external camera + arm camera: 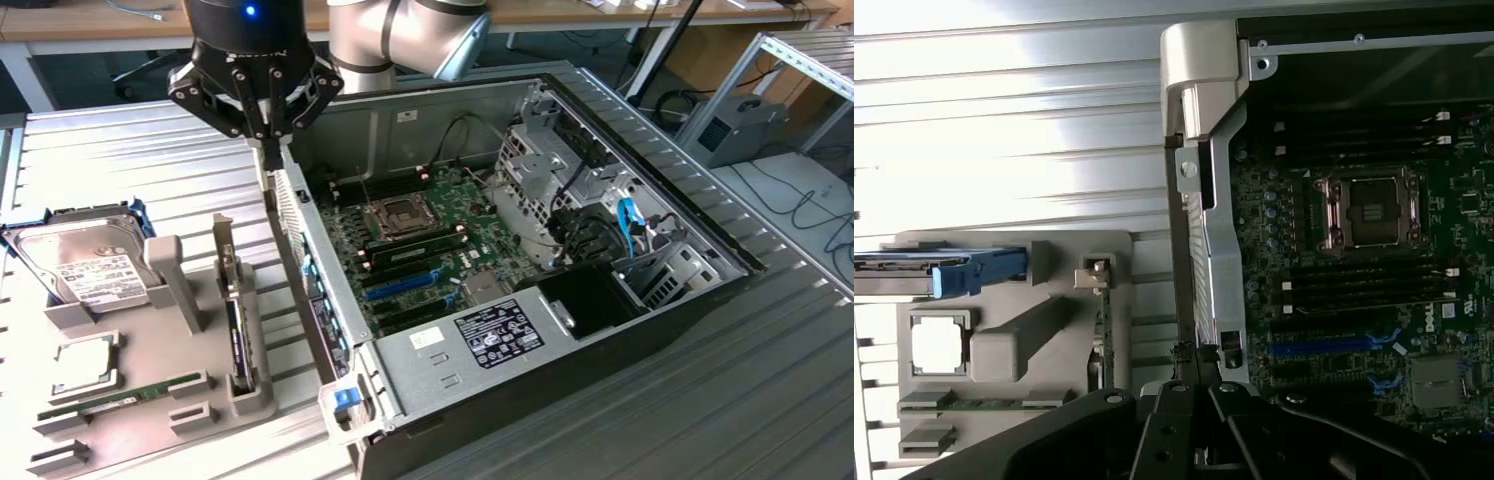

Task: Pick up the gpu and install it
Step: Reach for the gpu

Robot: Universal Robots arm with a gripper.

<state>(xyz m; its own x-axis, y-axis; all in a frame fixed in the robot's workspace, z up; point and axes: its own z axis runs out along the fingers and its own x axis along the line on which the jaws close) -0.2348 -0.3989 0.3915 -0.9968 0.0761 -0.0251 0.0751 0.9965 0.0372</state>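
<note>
You're looking at a black gripper (271, 150) with a blue light, above a pale grey table (134, 160) ribbed in straight lines. On the exterior view's left, your beige tray (147, 440) carries the black gpu (238, 345), a silver hard drive (94, 270) with a white label in a blue frame, and a green memory stick (127, 397). The case (534, 410) is black outside, and its motherboard (427, 240) is green with blue slots.

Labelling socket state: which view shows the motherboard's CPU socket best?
Wrist view: it looks straight down on the CPU socket, unobstructed. The exterior view also shows the socket, but at a slant.
</note>
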